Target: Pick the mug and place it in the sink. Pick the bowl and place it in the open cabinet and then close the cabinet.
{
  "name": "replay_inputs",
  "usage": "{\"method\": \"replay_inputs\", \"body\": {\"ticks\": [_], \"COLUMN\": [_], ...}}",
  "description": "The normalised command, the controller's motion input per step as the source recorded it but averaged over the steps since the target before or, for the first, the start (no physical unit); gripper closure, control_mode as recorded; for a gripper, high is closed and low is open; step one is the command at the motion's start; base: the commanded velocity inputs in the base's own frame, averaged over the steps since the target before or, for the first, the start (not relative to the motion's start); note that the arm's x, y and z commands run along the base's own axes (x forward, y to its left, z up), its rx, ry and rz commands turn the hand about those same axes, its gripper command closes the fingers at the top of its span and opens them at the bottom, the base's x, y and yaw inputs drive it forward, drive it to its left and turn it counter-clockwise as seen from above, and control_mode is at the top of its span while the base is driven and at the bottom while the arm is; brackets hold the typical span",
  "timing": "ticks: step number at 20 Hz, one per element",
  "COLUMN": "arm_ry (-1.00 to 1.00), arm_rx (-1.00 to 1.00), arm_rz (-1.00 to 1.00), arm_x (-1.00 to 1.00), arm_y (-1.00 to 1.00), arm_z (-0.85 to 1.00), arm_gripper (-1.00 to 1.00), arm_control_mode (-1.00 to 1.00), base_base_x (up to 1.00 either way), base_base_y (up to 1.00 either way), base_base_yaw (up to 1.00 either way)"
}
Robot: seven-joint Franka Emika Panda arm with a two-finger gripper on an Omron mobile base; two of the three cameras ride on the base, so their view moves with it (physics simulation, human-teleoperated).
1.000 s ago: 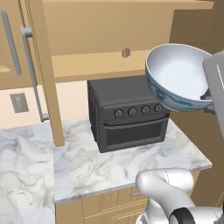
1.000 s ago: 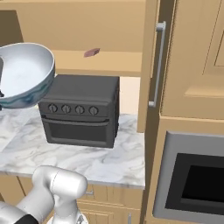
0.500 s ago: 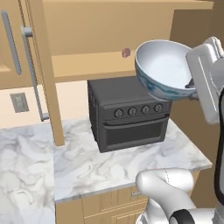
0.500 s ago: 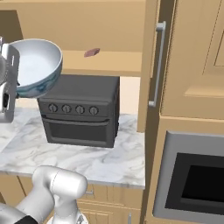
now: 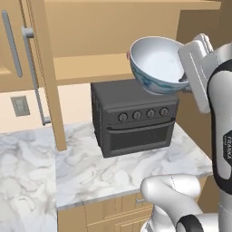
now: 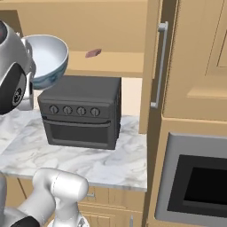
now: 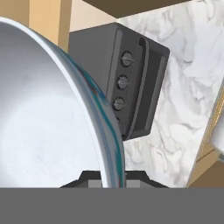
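One bowl, tilted with its white inside turned up and away from the open cabinet, hangs above the single toaster oven. One gripper pinches its rim.

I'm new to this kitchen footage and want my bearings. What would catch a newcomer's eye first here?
The wide white bowl with blue-green floral outside, held tilted in the air by the gripper clamped on its rim, above the black four-knob toaster oven on the marble counter. Behind it, the open light-wood cabinet shows a shelf with a small reddish object.
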Motion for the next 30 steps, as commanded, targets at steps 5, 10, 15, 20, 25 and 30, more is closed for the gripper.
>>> {"method": "replay_inputs", "body": {"ticks": [5, 10, 15, 20, 25, 30], "arm_ry": [-0.08, -0.04, -0.01, 0.0, 0.0, 0.0], "arm_rx": [-0.02, -0.01, 0.0, 0.0, 0.0, 0.0], "arm_rz": [0.04, 0.01, 0.0, 0.0, 0.0, 0.0], "arm_x": [0.54, 0.61, 0.61, 0.65, 0.66, 0.63], "arm_y": [0.05, 0.14, 0.11, 0.13, 0.13, 0.1], "arm_z": [0.0, 0.0, 0.0, 0.0, 0.0, 0.0], "arm_gripper": [1.0, 1.0, 1.0, 1.0, 1.0, 1.0], "arm_control_mode": [-1.0, -1.0, -1.0, -1.0, -1.0, -1.0], "base_base_x": [0.0, 0.0, 0.0, 0.0, 0.0, 0.0], "base_base_y": [0.0, 0.0, 0.0, 0.0, 0.0, 0.0], "base_base_yaw": [0.0, 0.0, 0.0, 0.0, 0.0, 0.0]}}
